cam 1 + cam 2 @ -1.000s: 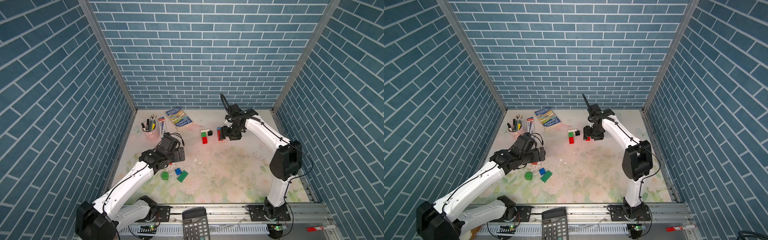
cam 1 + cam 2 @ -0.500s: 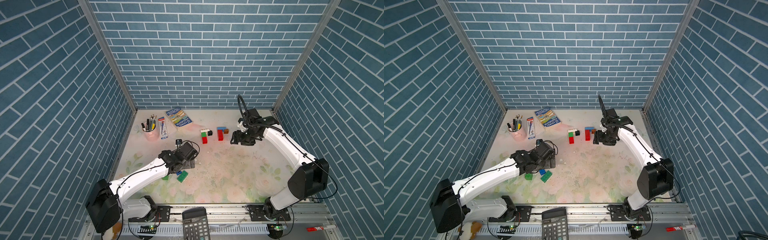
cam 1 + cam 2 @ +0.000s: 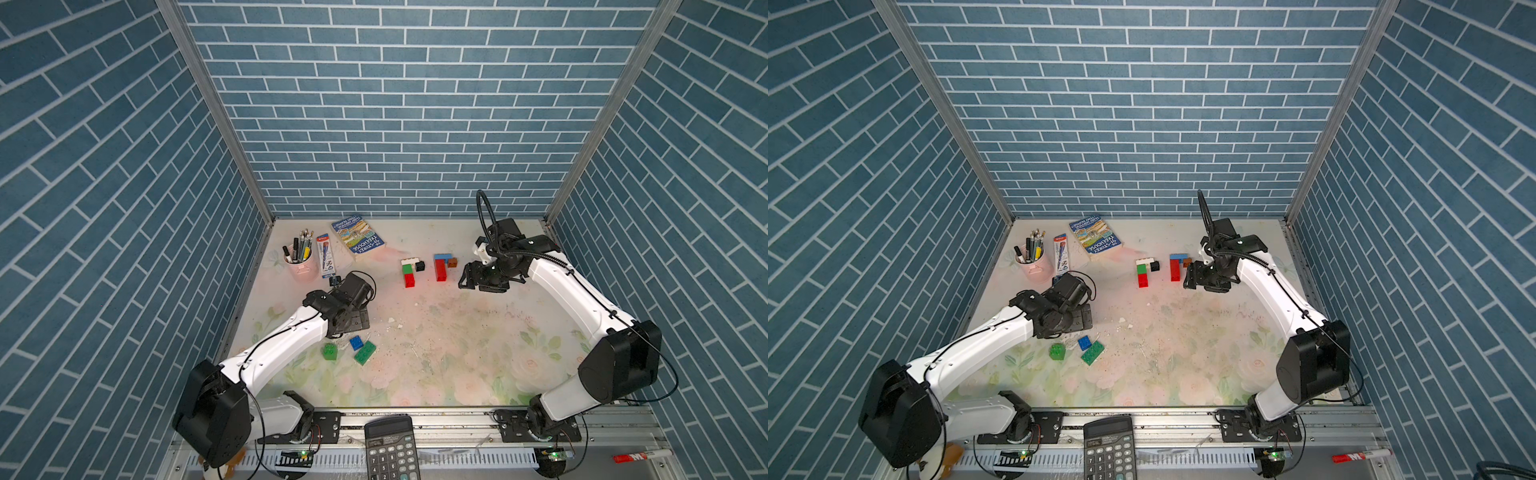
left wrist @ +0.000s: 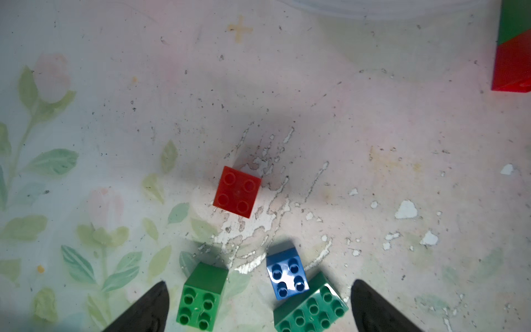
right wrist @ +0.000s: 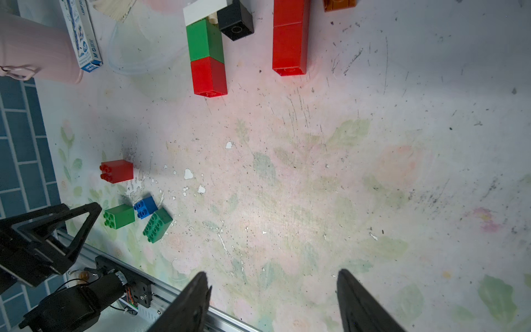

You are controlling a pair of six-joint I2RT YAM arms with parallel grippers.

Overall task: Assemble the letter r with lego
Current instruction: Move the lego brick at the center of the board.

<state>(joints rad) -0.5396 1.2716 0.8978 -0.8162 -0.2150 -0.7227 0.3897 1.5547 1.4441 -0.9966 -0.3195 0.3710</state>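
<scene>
1. Four loose lego bricks lie near my left jaws: a red square brick, a blue square brick, a green square brick and a green long brick.
2. Blue sits right beside the green long brick, and I cannot tell if they touch. Red sits apart, on its own.
3. Two built pieces lie flat at the far part of the surface: a white, green, red and black piece and a light blue, red and brown piece. They are near each other but apart.
4. My left jaws are spread wide and hold nothing. They hang by the loose bricks.
5. My right jaws are partly spread and hold nothing. They are just beside the light blue, red and brown piece.
6. I think these bricks are light and hard. They will not squash.
7. Their sides look smooth and shiny, so they could slip. I should pinch two flat sides that face away from each other, not the corners and not the bumps on top.
8. Red is turned a little, so my jaws should turn to match its sides. It has room all around, so it looks the easiest to take.
9. Blue is in a tight spot, and one side of my jaws may bump the green long brick.
10. A built piece could snap apart if I grab one end, so its long middle looks safer.
</scene>
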